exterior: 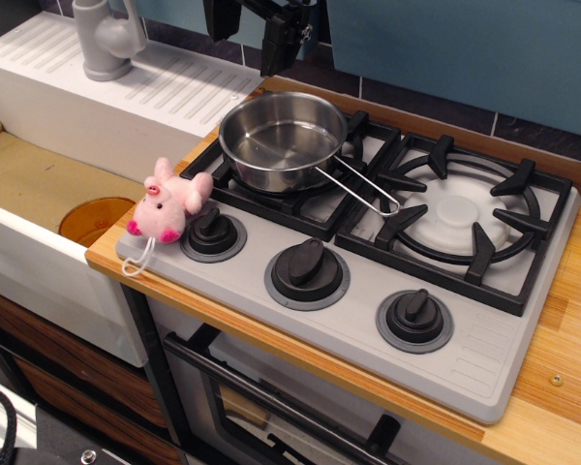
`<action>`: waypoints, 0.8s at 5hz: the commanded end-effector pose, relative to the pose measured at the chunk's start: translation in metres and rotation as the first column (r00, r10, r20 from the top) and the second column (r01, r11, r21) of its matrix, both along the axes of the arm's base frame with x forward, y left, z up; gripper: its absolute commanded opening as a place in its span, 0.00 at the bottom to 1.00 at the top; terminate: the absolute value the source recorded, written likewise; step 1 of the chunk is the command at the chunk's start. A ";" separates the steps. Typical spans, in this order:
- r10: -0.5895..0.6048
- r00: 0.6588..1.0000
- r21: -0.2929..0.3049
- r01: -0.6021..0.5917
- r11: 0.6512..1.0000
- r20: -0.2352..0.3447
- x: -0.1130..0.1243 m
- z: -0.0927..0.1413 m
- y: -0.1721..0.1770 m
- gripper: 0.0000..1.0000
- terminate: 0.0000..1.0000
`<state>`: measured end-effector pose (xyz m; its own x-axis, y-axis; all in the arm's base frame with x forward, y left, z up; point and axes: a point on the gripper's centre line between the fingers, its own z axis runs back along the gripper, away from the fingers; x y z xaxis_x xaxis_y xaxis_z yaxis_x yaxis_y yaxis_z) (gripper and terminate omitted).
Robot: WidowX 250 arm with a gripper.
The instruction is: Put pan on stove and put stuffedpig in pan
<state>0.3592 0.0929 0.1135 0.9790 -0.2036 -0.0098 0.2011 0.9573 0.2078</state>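
glossy steel pan [283, 139], plush pig [167, 203] (matt)
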 end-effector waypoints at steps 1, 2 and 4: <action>0.055 0.988 0.008 -0.057 0.998 0.141 -0.052 0.033 0.016 1.00 0.00; 0.052 0.982 0.009 -0.054 0.998 0.184 -0.070 0.018 0.024 1.00 0.00; 0.056 0.967 -0.002 -0.057 0.998 0.249 -0.099 -0.012 0.027 1.00 0.00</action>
<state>0.2522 0.1221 0.0859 0.9728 -0.1377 0.1864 0.0953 0.9709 0.2198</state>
